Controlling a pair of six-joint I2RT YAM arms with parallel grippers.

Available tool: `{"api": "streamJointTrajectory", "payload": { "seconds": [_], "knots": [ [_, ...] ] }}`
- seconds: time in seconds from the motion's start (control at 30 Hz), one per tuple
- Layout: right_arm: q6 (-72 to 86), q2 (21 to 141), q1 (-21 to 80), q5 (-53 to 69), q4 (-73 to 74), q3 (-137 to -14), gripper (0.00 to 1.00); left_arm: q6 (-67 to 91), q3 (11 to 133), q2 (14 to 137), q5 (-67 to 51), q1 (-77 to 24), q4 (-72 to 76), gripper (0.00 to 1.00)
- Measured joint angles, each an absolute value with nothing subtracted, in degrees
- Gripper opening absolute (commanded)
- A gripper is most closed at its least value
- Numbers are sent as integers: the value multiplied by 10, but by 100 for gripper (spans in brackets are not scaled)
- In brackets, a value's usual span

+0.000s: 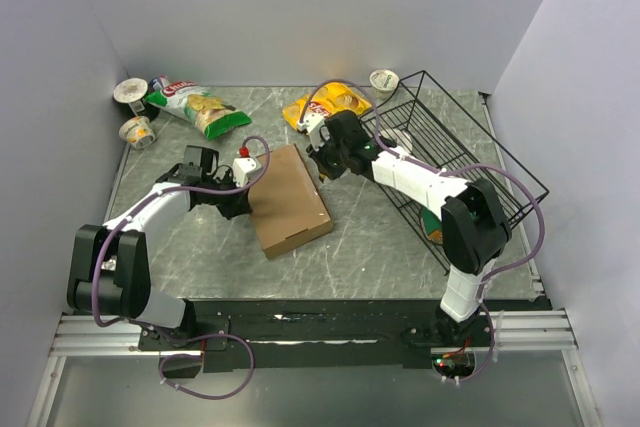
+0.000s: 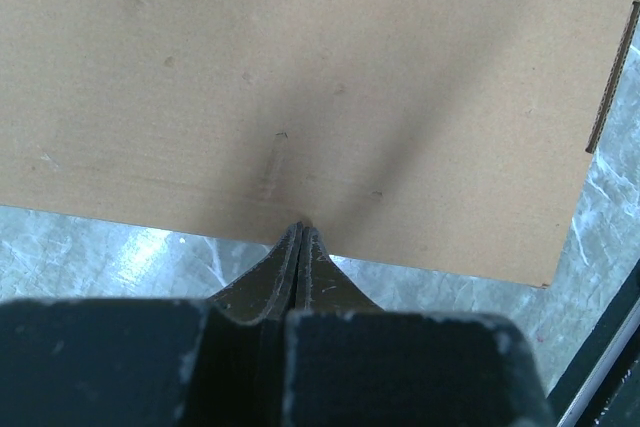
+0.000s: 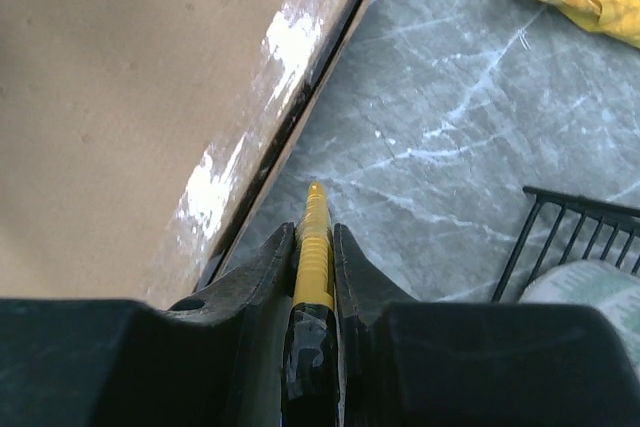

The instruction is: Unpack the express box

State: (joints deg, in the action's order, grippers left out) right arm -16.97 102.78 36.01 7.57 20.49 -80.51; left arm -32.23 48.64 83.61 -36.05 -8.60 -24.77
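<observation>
The express box [image 1: 289,199] is a flat brown cardboard mailer lying closed in the middle of the table. It fills the top of the left wrist view [image 2: 300,87] and the left of the right wrist view [image 3: 130,107]. My left gripper [image 1: 244,194] is shut and empty, its tips [image 2: 301,228] touching the box's left edge. My right gripper [image 1: 322,159] is shut on a yellow-and-black pen-like tool [image 3: 314,247]. The tool's yellow tip points at the table just beside the box's taped far-right edge.
A black wire basket [image 1: 460,162] stands on the right with a cup inside it [image 3: 590,292]. A yellow snack bag [image 1: 327,104] and a white cup [image 1: 384,79] lie at the back. A green chip bag [image 1: 195,105] and small cups [image 1: 135,107] sit back left.
</observation>
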Motion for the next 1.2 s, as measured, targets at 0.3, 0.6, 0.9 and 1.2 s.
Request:
{"api": "streamJointTrajectory", "payload": {
  "seconds": [0.3,0.6,0.9,1.2],
  "knots": [
    [-168,1046,360,82,206,-818,0,-324,475,833,-362,-82,-244,1],
    [-163,1046,360,102,208,-818,0,-324,469,831,-365,-74,-244,1],
    [-148,1060,360,181,227,-835,0,-334,449,850,-293,-57,-246,1],
    [-122,1064,366,264,237,-878,0,-333,453,883,-254,-55,-253,1]
  ]
}}
